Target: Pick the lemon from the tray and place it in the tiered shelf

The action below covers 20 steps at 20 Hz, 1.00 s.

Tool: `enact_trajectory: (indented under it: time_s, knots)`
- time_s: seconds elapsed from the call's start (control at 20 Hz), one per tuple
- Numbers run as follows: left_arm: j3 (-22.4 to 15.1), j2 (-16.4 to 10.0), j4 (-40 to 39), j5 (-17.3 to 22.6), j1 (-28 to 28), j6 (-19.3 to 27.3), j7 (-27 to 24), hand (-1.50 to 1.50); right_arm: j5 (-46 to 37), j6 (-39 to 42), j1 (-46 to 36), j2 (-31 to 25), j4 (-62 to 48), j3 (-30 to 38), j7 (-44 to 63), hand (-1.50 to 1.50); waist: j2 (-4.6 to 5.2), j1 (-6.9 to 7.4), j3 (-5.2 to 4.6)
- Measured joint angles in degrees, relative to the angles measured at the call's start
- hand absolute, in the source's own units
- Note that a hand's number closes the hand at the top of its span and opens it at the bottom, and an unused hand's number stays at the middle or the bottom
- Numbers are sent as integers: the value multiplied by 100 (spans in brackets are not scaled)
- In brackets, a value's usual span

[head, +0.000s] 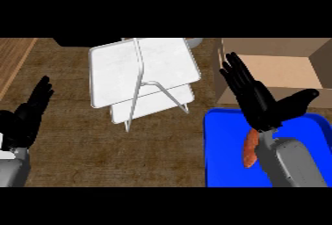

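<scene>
**A:** The right hand [259, 103] hangs over the far edge of the blue tray [224, 145], fingers straight and spread, thumb cocked out to the side. There's nothing in it.

**B:** And the lemon? I can't find it. The only thing showing in the tray is an orange, elongated piece [249, 151] lying just beside the right forearm, and that's no lemon.

**A:** Agreed. If the lemon is in the tray, it's hidden under the hand or the forearm. I can't tell which.

**B:** That's the first hazard, then. Closing down blind, the fingers could land on the orange piece instead, or nudge the lemon away.

**A:** A round fruit on a smooth tray probably rolls easily. One glancing touch from those straight fingers and it's off across the blue.

**B:** What about the left hand [26, 116]?

**A:** It's at the left edge of the view, open, fingers up, resting. It's not in play.

**B:** Now the target. The white tiered shelf [142, 70] stands on the brown counter [97, 149], left of the tray and apart from it, with wire legs crossing in front of the lower tier.

**A:** There's the second hazard. The carry goes leftward toward those legs, and if the hand clips the frame the shelf could shift or tip.

**B:** Third, the cardboard box [279, 66] sits just behind the tray, open-topped, right by the hand. An early release could put the fruit in there.

**A:** And a lemon set on a flat tier may roll off unless it's let go low.
</scene>
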<state>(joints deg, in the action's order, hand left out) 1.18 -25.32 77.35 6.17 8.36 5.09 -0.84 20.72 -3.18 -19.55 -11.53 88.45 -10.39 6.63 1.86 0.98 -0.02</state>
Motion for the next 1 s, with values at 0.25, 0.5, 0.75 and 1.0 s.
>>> enact_trajectory:
  time_s: [0.25,0.5,0.75,1.0]
  knots:
    - [-1,277,-201,261,-286,-55,371,0,250,1281,202,-1248,-228,808,-734,150,-105,-135,17]
    - [-81,655,-353,600,-510,-140,780,0,-445,1958,554,-2701,-1095,1353,-1256,-150,-43,-176,21]
    - [-221,875,-293,751,-502,-186,1154,0,-622,3156,885,-3429,-2454,1698,-2693,-150,-62,-52,48]
    - [-315,961,-277,752,-429,-186,1354,0,-1079,3989,817,-4118,-3278,1608,-3748,-150,-83,61,48]
